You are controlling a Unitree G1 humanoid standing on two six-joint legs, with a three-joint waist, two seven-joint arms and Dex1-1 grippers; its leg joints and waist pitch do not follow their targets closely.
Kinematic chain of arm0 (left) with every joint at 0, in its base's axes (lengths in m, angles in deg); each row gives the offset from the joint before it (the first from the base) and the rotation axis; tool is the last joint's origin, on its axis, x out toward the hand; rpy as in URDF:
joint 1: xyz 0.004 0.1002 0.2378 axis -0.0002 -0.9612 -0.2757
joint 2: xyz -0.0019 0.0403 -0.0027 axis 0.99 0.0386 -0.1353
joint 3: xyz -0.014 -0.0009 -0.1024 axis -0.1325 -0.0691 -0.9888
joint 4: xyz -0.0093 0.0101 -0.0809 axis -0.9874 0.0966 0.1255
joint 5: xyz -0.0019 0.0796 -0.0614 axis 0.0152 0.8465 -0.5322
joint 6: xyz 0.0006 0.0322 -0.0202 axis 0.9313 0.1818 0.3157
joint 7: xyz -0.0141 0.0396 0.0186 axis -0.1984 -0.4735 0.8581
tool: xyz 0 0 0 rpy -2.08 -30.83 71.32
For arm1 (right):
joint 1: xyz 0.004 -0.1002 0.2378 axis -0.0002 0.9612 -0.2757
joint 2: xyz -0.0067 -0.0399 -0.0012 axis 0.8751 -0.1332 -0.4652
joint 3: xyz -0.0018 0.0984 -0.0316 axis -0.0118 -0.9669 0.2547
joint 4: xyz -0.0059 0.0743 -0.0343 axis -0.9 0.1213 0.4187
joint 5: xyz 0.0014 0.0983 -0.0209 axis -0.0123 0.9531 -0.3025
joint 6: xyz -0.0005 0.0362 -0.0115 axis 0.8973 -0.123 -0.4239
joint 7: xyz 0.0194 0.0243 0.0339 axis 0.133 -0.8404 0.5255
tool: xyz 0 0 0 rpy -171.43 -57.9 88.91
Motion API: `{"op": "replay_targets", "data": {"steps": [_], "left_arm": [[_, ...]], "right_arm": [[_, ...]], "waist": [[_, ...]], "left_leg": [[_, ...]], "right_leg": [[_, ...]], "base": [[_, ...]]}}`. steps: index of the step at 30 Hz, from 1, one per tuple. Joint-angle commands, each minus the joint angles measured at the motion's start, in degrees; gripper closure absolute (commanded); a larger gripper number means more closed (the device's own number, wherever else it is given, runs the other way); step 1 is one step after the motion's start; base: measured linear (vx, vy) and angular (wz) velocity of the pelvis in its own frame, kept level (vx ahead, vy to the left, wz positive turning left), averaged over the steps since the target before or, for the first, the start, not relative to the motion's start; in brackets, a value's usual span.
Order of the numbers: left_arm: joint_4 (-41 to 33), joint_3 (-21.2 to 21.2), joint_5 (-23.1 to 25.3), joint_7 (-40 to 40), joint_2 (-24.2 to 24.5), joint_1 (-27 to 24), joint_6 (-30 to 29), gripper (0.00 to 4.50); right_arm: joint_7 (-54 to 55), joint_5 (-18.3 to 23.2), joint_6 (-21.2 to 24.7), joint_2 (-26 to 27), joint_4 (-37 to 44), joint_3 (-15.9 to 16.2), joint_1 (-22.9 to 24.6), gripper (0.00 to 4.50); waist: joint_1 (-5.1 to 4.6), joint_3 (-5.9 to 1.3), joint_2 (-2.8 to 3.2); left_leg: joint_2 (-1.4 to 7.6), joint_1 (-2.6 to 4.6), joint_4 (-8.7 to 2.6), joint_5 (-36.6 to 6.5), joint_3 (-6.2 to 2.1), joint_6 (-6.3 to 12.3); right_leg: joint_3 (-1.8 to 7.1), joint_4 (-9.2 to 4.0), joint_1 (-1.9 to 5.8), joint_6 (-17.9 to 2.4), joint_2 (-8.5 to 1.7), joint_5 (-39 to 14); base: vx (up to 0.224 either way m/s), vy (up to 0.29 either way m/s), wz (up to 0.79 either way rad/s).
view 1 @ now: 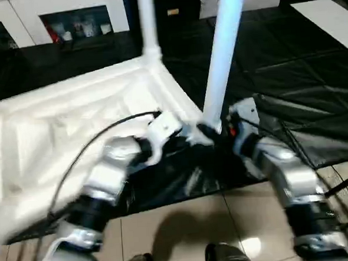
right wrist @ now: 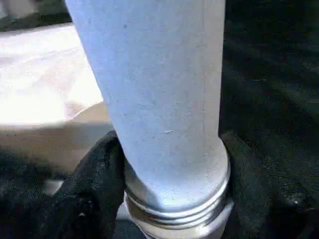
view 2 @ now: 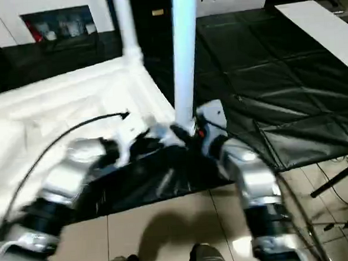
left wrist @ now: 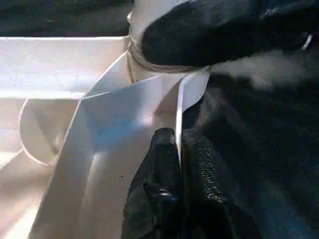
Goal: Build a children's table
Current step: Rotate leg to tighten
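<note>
Children's table (view 1: 73, 119) lies upside down on the black-covered work surface (view 2: 259, 72), ribbed underside facing up at you. Take its near right corner as your landmark. At that corner a white leg (view 1: 222, 56) stands nearly upright, leaning a little, its threaded base down at the corner socket. At the far right corner a second leg (view 1: 148, 22) stands up from its socket.

Your right gripper (right wrist: 169, 199) is at the near corner on the outer side — its two black fingers (right wrist: 94, 184) are clamped on the base of the leg, one on each side, just above the threaded rings. Your left gripper (left wrist: 179, 164) comes at the same corner from the tabletop's side; its fingers are pressed together, pinching the thin white edge wall of the tabletop just beside the socket.

Nearer to you than that corner, the black cover ends and a tan tiled floor (view 1: 185, 224) begins.
</note>
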Motion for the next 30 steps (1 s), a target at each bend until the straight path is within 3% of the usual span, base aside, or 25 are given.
{"op": "replay_targets", "data": {"steps": [1, 5, 6, 10, 12, 16, 20, 22, 24, 27, 30], "left_arm": [[-2.61, -0.75, -2.25, 7.19, -4.95, 1.7, 0.36, 4.5], [-2.46, -0.31, -0.75, 8.87, -5.33, 1.97, 0.87, 4.5], [-2.75, 0.46, 0.06, 7.89, -4.53, 1.85, 1.17, 4.5], [-2.52, 1.34, -0.13, 4.29, -2.49, 1.42, 3.2, 4.5], [-2.58, 1.78, -0.31, 1.92, -0.97, 0.89, 4.23, 4.5], [-1.82, 2.64, -0.83, -2.45, 2.53, 0.1, 5.56, 4.5], [-0.62, 3.54, -1.69, -7.62, 5.68, 0.13, 7.48, 4.5], [1.06, 4.64, -2.52, -13.65, 9.09, 0.65, 10.17, 4.5], [1.37, 4.88, -2.76, -15.36, 9.91, 0.79, 10.78, 4.5], [2.28, 6.78, -3.5, -23.35, 13.68, 1.31, 13.68, 4.5], [3.07, 8.91, -3.84, -29.82, 16.72, 1.66, 15.98, 4.5]], "right_arm": [[2.59, 0.99, 1.26, 4.01, -2.13, 3.11, -0.23, 1.85], [4.65, -0.14, -0.08, 4.94, -2.2, 3.26, -0.73, 1.85], [3.77, 0.01, -0.85, 5.4, -1.11, 3.42, -0.19, 1.29], [1.97, 0.32, -0.97, 4.59, 0.3, 3.53, 1.12, 1.12], [-0.01, 0.54, -1.9, 2.88, 1.28, 3.46, 2.16, 0.75], [-6.39, 2.46, -4.27, -2.91, 3.4, 2.57, 4.01, 0.53], [-15.42, 4.44, -5.78, -8.78, 5.3, 2.41, 4.98, 0.1], [-23.31, 5.87, -5.58, -13.82, 6.27, 2.01, 5.0, 0.03], [-25.19, 6.22, -5.53, -15.03, 6.4, 2.13, 4.91, 0.03], [-33.15, 7.6, -6.0, -20.14, 6.64, 4.53, 4.33, 0.03], [-39.62, 9.13, -6.21, -22.7, 6.46, 6.09, 3.68, 0.03]], "waist": [[0.06, -4.53, -0.74], [0.34, -4.81, -0.72], [0.38, -4.83, -0.59], [0.42, -4.76, -0.4], [0.29, -4.59, -0.41], [0.42, -4.45, -0.36], [0.57, -4.77, -0.3], [0.58, -4.69, -0.18], [0.71, -4.5, -0.18], [1.03, -4.39, -0.26], [1.51, -4.4, -0.19]], "left_leg": [[2.14, 0.47, -3.53, -6.2, -0.83, 5.12], [1.99, 0.17, -3.35, -3.59, -0.72, 7.88], [2.0, 0.13, -3.35, -3.35, -0.75, 8.42], [2.21, 0.19, -3.43, -3.9, -0.86, 8.89], [2.34, 0.17, -3.61, -5.41, -0.93, 8.11], [2.42, 0.35, -3.67, -6.99, -0.87, 7.42], [2.44, 0.14, -3.45, -4.62, -0.94, 8.89], [2.35, 0.17, -3.42, -4.89, -0.95, 9.77], [2.52, 0.4, -3.52, -5.96, -0.85, 9.54], [2.6, 0.67, -3.7, -7.49, -0.9, 8.43], [2.85, 0.79, -3.78, -7.06, -0.89, 8.41]], "right_leg": [[2.93, -5.01, 3.42, -11.8, -4.12, -14.15], [2.92, -4.4, 3.8, -13.2, -3.99, -6.73], [2.82, -4.35, 3.9, -13.38, -4.07, -5.99], [2.7, -4.34, 3.93, -13.54, -4.08, -6.09], [2.69, -4.47, 3.94, -13.27, -4.17, -8.08], [2.85, -4.74, 3.93, -12.7, -4.2, -9.93], [2.83, -4.06, 4.22, -14.14, -4.18, -4.44], [2.74, -4.23, 4.23, -14.49, -4.21, -4.38], [2.76, -4.4, 4.01, -14.35, -4.2, -6.62], [2.77, -4.71, 3.91, -13.94, -4.29, -10.27], [2.93, -4.42, 3.76, -14.04, -4.32, -9.41]], "base": [[0.0, 0.0, 0.0], [0.0, 0.0, 0.0], [0.0, 0.0, 0.0], [0.0, 0.0, 0.0], [0.0, 0.0, 0.0], [0.0, 0.0, 0.0], [0.0, 0.0, 0.0], [0.0, 0.0, 0.0], [0.0, 0.0, 0.0], [0.0, 0.0, 0.0], [0.0, 0.0, 0.0]]}}
